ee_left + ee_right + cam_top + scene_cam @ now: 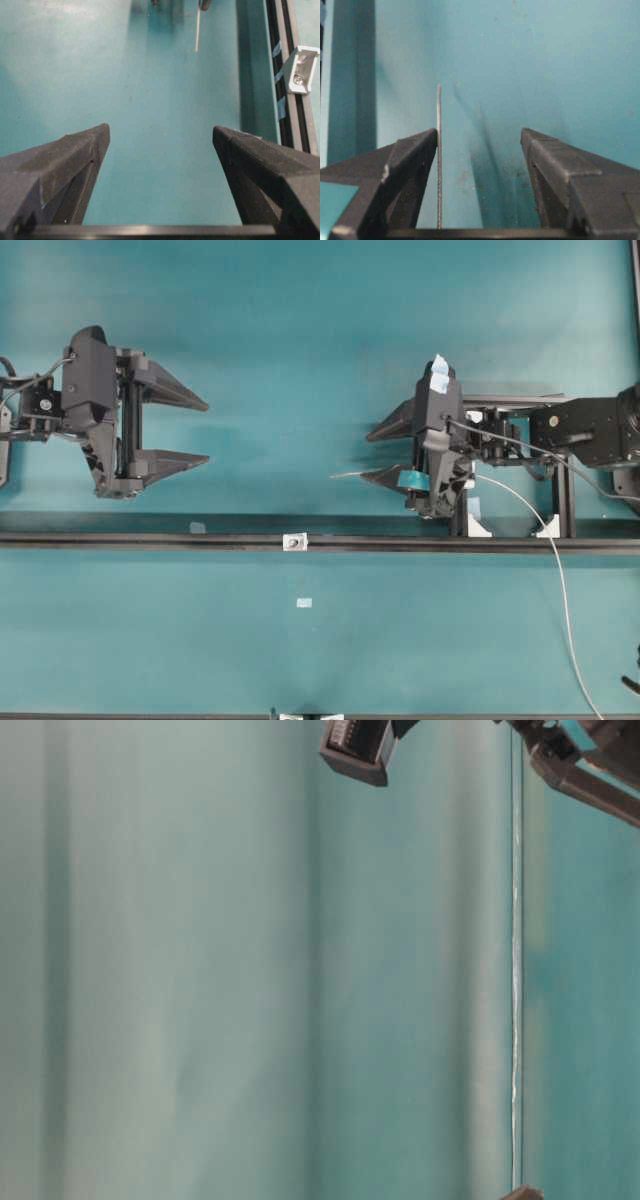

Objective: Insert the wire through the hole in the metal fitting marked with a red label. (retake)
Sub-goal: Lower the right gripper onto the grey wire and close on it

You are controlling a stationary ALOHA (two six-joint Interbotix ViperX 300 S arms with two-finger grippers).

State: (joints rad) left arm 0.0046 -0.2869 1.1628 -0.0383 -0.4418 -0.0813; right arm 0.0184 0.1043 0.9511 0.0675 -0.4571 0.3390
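Right gripper (479, 137) spread wide — wire (439, 150) lying along one finger, not pinched. Left gripper (205, 428) spread, empty. Metal fitting (295, 541) on black rail (150, 538) — both grippers above rail.

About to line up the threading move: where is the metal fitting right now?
In the overhead view the metal fitting sits on the black rail crossing the table, slightly left of centre, nearer the camera than both grippers; the left wrist view shows it at right.
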